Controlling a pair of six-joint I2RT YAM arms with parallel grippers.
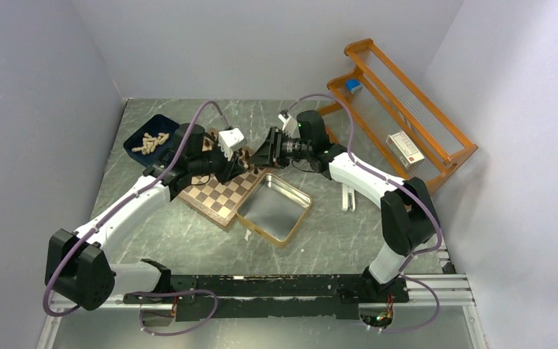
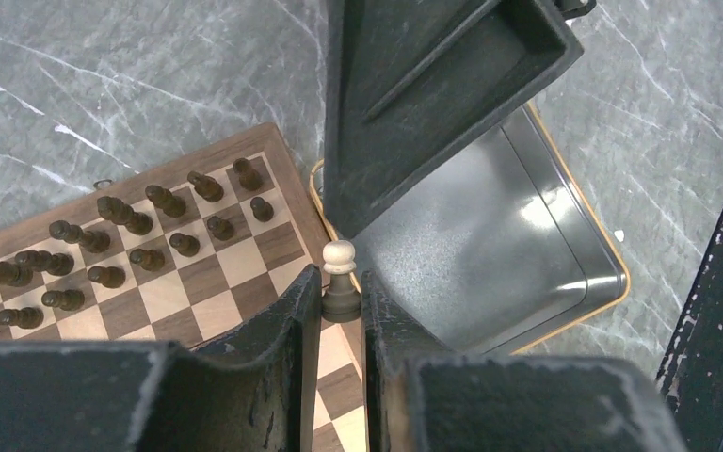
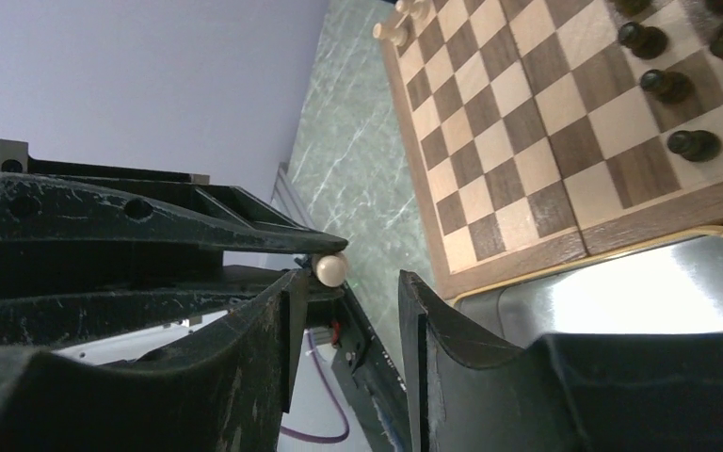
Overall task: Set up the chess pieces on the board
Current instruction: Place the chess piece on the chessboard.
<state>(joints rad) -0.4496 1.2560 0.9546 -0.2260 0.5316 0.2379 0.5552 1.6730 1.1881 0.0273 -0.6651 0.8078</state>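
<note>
We log the left gripper (image 2: 341, 303) pinched narrow on a pale pawn (image 2: 339, 256), on its side over the board (image 2: 245, 262) at its edge beside the tin (image 2: 490, 254). The right gripper (image 3: 348, 292) hangs close over that edge, jaws parted on nothing, tips near the pawn's head. Dark chess pieces (image 2: 113, 240) stand in two rows along one side of the board.
</note>
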